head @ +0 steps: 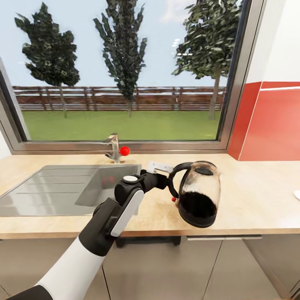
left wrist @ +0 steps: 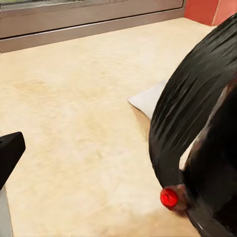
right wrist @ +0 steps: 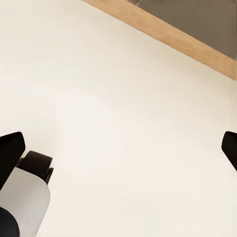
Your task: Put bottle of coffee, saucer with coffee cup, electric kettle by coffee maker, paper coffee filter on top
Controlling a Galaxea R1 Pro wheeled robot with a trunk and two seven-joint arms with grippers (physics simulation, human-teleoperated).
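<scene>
The electric kettle (head: pixel 199 193), clear glass with dark liquid and a black base, hangs tilted over the kitchen countertop (head: pixel 250 196) near its front edge. My left gripper (head: pixel 168 181) is open at its black loop handle (left wrist: pixel 185 113). In the left wrist view that handle and a red button (left wrist: pixel 169 197) are very close, with one black fingertip (left wrist: pixel 10 153) off to the side. A small white piece (head: pixel 158 167) at the back of the gripper is part of it. The saucer (head: pixel 297 194) peeks in at the far right. My right gripper (right wrist: pixel 118 148) is open over pale floor.
A steel sink (head: pixel 62 189) with a faucet (head: pixel 113 149) and red knob sits left of the kettle. A window runs along the back, and a red backsplash (head: pixel 271 125) stands at the right. Grey cabinet fronts (head: pixel 166 266) are below the counter.
</scene>
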